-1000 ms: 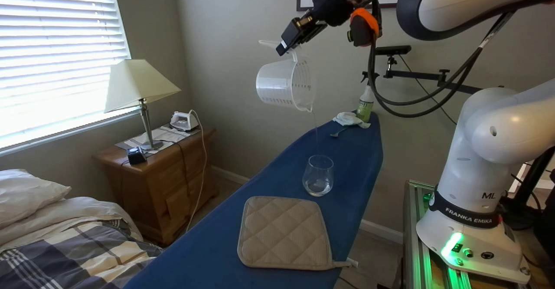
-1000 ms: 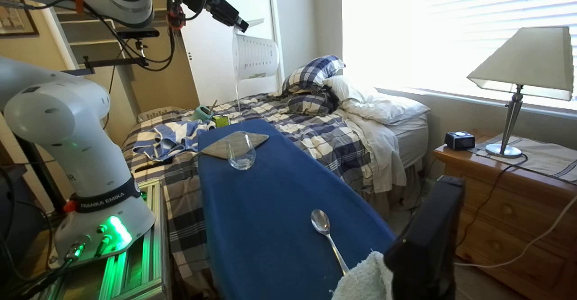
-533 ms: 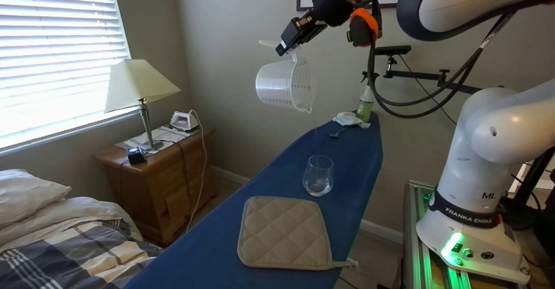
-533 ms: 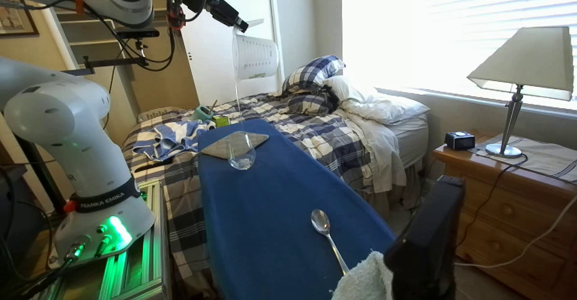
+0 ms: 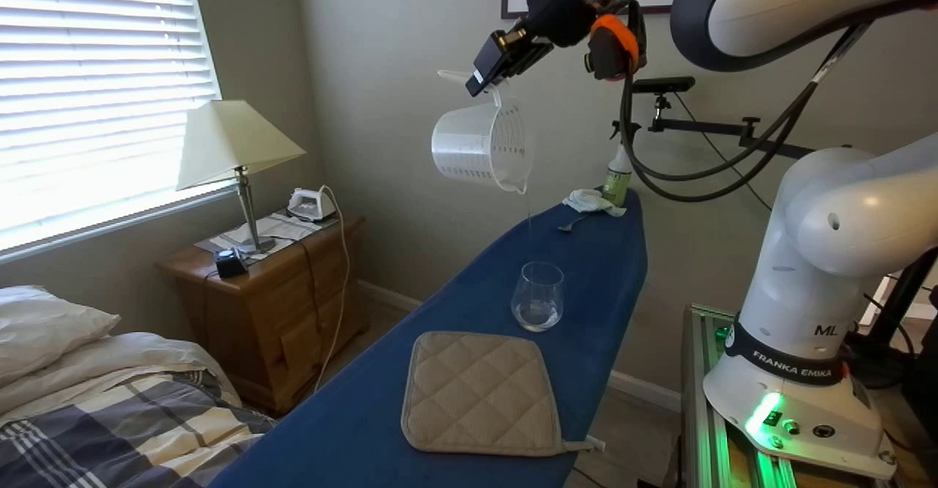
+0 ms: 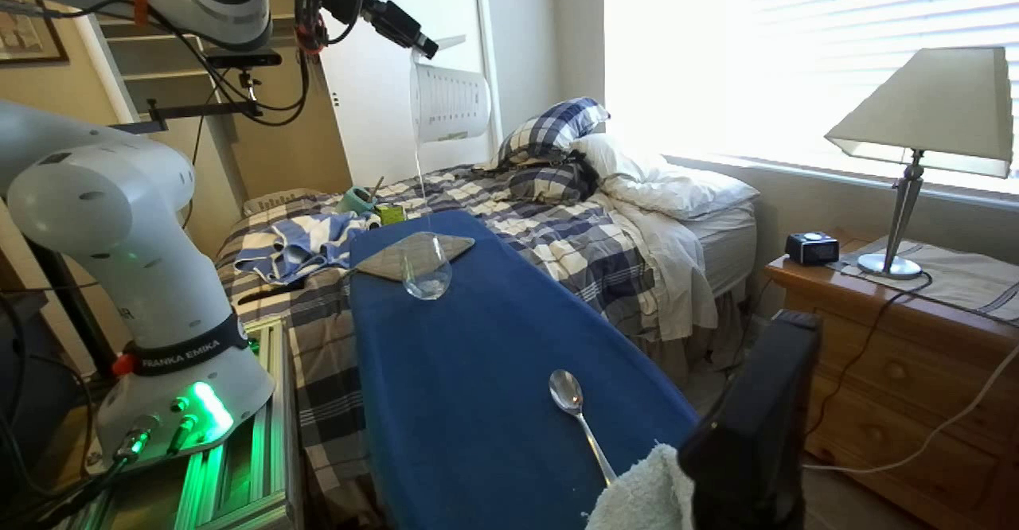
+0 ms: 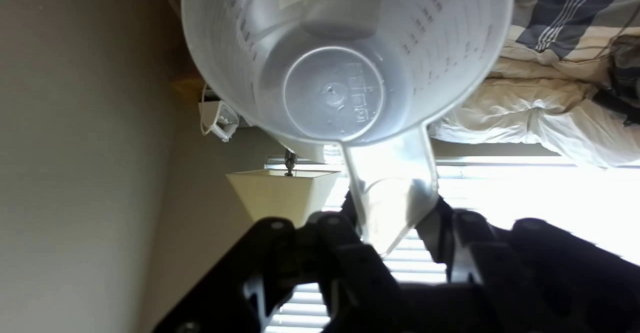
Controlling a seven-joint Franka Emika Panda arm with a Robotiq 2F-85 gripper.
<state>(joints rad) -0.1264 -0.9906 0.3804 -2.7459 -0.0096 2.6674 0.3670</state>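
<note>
In an exterior view, the gripper (image 5: 484,82) clasps the handle (image 5: 456,75) of a tipped translucent measuring pitcher (image 5: 469,143), a thin clear stream (image 5: 527,211) falling through open air toward a stemless glass (image 5: 538,306) beside a quilted potholder (image 5: 480,393) on a blue ironing board (image 5: 593,253). In an exterior view, the glass stands inside the board's edges, well apart from a metal spoon (image 6: 566,391). In the wrist view, black fingers (image 7: 335,238) pinch the handle from both sides.

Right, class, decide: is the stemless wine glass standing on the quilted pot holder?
No, the stemless wine glass stands on the blue ironing board beside the quilted pot holder.
</note>
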